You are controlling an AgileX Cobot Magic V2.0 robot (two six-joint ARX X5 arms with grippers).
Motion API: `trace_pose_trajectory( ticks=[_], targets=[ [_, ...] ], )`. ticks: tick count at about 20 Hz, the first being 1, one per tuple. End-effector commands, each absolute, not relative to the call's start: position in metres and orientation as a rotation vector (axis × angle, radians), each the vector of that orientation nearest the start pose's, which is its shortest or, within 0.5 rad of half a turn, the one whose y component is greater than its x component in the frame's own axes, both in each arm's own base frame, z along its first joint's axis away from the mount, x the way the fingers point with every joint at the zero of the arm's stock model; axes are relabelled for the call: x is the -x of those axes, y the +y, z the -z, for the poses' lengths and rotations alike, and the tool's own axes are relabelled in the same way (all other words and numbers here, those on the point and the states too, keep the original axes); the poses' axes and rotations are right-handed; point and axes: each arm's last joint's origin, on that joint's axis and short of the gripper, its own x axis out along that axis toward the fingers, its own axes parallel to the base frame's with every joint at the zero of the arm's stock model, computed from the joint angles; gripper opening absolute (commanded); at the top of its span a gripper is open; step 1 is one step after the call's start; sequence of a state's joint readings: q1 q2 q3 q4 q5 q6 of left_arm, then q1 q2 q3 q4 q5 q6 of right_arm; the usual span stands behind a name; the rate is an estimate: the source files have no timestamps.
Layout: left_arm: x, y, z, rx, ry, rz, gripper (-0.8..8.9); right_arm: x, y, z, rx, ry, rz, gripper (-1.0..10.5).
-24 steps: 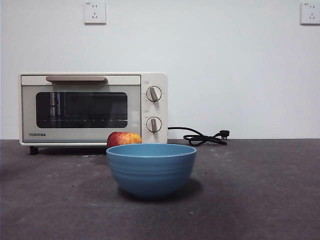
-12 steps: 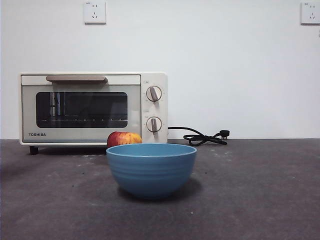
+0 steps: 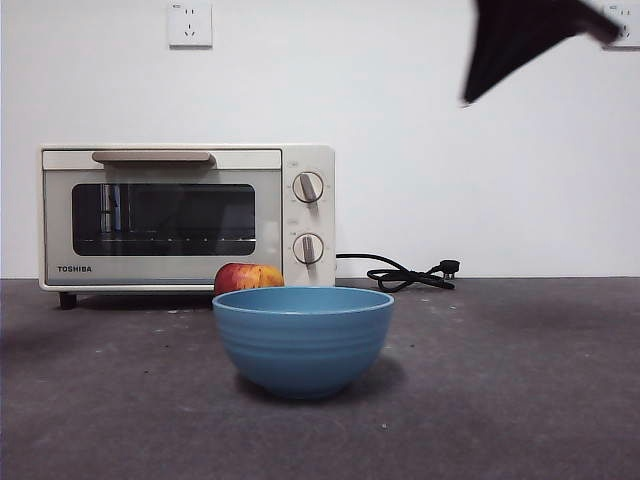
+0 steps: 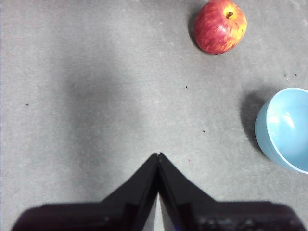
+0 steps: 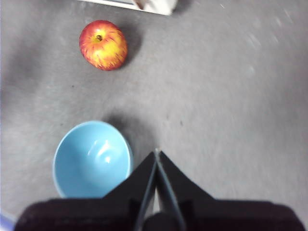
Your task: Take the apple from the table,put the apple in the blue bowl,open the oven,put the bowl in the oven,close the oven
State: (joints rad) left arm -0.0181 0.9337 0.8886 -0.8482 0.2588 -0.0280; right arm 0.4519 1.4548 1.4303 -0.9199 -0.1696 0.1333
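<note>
Right wrist view shows the right pincer [image 5: 156, 153], tips pressed together, above the worktop [image 5: 231, 96], nearer the bowl [image 5: 91, 161] than the apple [image 5: 103, 44] lying beyond.

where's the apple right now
The apple sits on the table in the front view, behind the blue bowl and just in front of the oven, below its knobs.

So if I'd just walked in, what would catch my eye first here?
Probably the blue bowl, standing empty in the middle of the dark table, with the red and yellow apple peeking out just behind it. Behind both stands the cream oven, its door shut, against the white wall. Then a black gripper pokes in at the top corner, high above everything.
</note>
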Motion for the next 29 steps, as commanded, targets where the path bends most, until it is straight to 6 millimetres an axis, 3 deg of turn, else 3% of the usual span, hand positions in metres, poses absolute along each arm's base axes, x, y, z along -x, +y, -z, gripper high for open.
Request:
trace_pose_trajectory(
  ticks=[1, 7, 12, 16, 18, 23, 29],
  targets=[
    [-0.17, -0.011, -0.291, 0.142, 0.891, 0.252, -0.04, -0.274, 0.167, -0.337, 0.081, 1.001, -0.563, 0.0],
    [-0.17, -0.011, -0.291, 0.161, 0.896, 0.247, -0.04, -0.302, 0.256, -0.33, 0.205, 0.973, -0.613, 0.0],
    [-0.17, -0.011, -0.291, 0.161, 0.898, 0.247, -0.04, -0.327, 0.312, -0.312, 0.185, 0.986, -0.6, 0.5],
    [-0.169, -0.011, -0.29, 0.162, 0.913, 0.246, -0.04, -0.343, 0.33, -0.286, 0.161, 1.034, -0.56, 5.5],
    [-0.168, -0.011, -0.29, 0.163, 0.92, 0.245, -0.04, -0.348, 0.334, -0.271, 0.168, 1.063, -0.524, 7.0],
    [-0.168, -0.011, -0.29, 0.163, 0.919, 0.245, -0.04, -0.358, 0.341, -0.245, 0.191, 1.058, -0.459, 7.0],
    [-0.168, -0.011, -0.289, 0.162, 0.92, 0.245, -0.04, -0.366, 0.345, -0.234, 0.158, 1.024, -0.415, 7.0]
  ],
)
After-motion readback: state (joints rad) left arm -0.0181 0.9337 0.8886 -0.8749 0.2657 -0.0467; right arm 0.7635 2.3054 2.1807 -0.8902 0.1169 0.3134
